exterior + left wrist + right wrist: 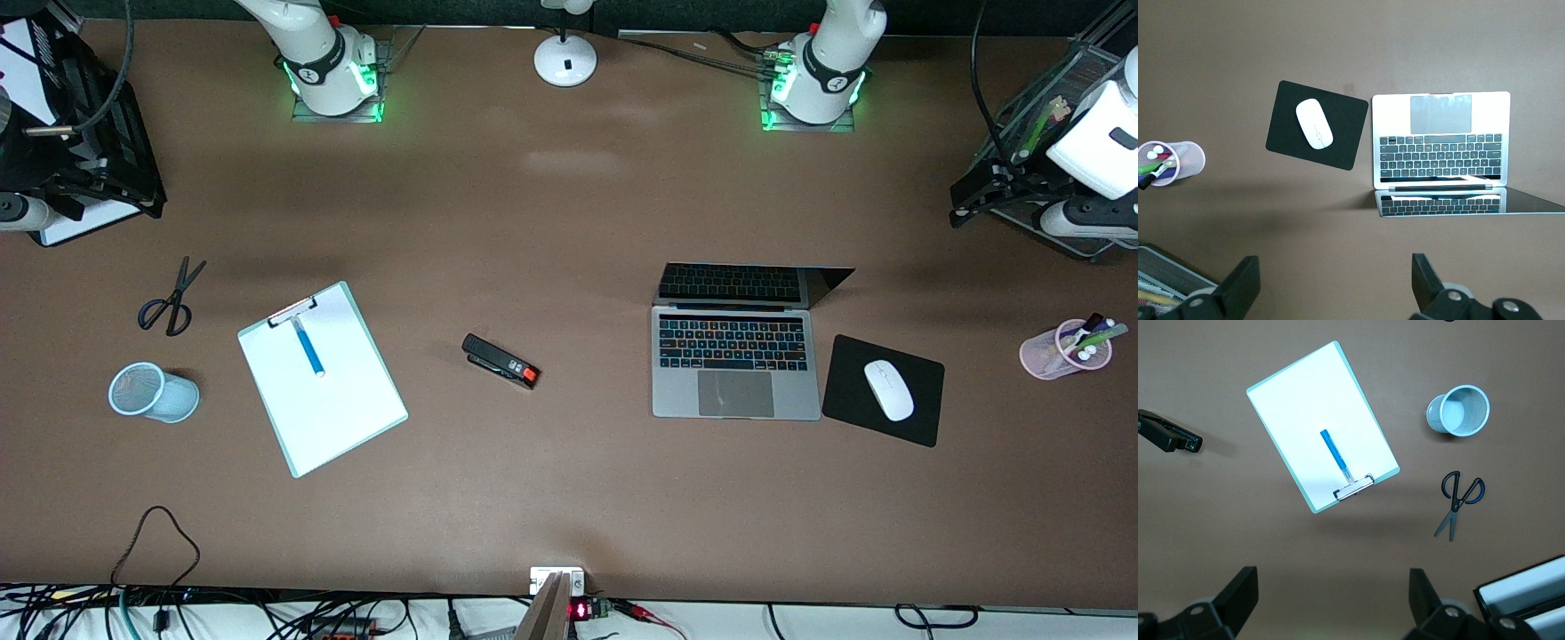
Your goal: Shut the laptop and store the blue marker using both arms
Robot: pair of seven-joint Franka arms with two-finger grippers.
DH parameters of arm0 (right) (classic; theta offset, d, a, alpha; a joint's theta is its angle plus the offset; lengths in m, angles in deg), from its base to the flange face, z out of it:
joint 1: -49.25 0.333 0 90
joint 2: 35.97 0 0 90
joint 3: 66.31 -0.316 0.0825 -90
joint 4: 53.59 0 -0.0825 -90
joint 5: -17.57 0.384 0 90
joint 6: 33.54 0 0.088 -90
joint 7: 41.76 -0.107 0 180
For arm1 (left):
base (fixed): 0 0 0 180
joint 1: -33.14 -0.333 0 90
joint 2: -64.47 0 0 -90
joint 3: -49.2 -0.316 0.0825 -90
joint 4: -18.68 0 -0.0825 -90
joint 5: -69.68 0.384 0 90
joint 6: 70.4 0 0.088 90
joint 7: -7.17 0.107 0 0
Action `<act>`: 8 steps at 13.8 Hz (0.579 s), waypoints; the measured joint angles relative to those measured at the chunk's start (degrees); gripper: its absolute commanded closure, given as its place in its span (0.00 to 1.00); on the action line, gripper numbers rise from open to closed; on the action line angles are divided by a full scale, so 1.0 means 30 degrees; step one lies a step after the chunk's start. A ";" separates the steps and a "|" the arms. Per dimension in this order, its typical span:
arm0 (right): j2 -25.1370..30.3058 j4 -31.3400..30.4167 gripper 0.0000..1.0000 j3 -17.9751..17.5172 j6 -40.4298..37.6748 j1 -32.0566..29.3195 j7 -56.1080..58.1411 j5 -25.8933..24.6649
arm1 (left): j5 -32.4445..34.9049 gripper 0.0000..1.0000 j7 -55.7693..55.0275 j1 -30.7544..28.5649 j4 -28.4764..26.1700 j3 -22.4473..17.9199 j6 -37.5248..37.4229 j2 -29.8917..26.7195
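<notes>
On the brown table (569, 222), the laptop (735, 364) is seen open; the left gripper (1335, 290) and right gripper (1331, 610) are held released above.

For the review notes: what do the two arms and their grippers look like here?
Both arms are glossy white with dark joint rings, on bases glowing green at the table's edge: left arm, right arm. Black cables run to the left arm's base. Each wrist view shows black, blocky fingers with silver screws: left gripper, right gripper.
</notes>
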 measured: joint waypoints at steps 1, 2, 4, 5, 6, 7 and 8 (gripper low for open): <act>0.0000 0.0000 0.00 0.0000 -0.0001 0.0000 0.0000 0.0000 | 0.0000 0.00 0.0000 0.0000 0.0000 0.0001 -0.0018 0.0000; 0.0000 0.0000 0.00 0.0000 -0.0002 0.0000 -0.0001 0.0000 | 0.0000 0.00 0.0000 0.0000 0.0000 0.0003 -0.0039 0.0000; 0.0000 0.0000 0.00 0.0000 -0.0002 -0.0001 -0.0006 0.0000 | 0.0000 0.00 0.0000 0.0001 0.0000 0.0017 -0.0052 0.0000; 0.0000 0.0000 0.00 0.0000 -0.0003 -0.0001 -0.0008 0.0000 | 0.0000 0.00 0.0000 0.0001 0.0000 0.0024 -0.0054 0.0000; 0.0000 0.0000 0.00 0.0000 -0.0003 -0.0003 -0.0010 0.0000 | 0.0000 0.00 0.0000 0.0001 0.0000 0.0029 -0.0056 0.0000; -0.0002 0.0000 0.00 0.0001 -0.0003 -0.0007 -0.0013 0.0000 | 0.0000 0.00 0.0000 0.0002 0.0000 0.0038 -0.0080 0.0000; -0.0011 -0.0004 0.00 0.0005 -0.0003 -0.0009 -0.0018 0.0000 | 0.0000 0.00 0.0000 0.0002 0.0000 0.0046 -0.0179 0.0000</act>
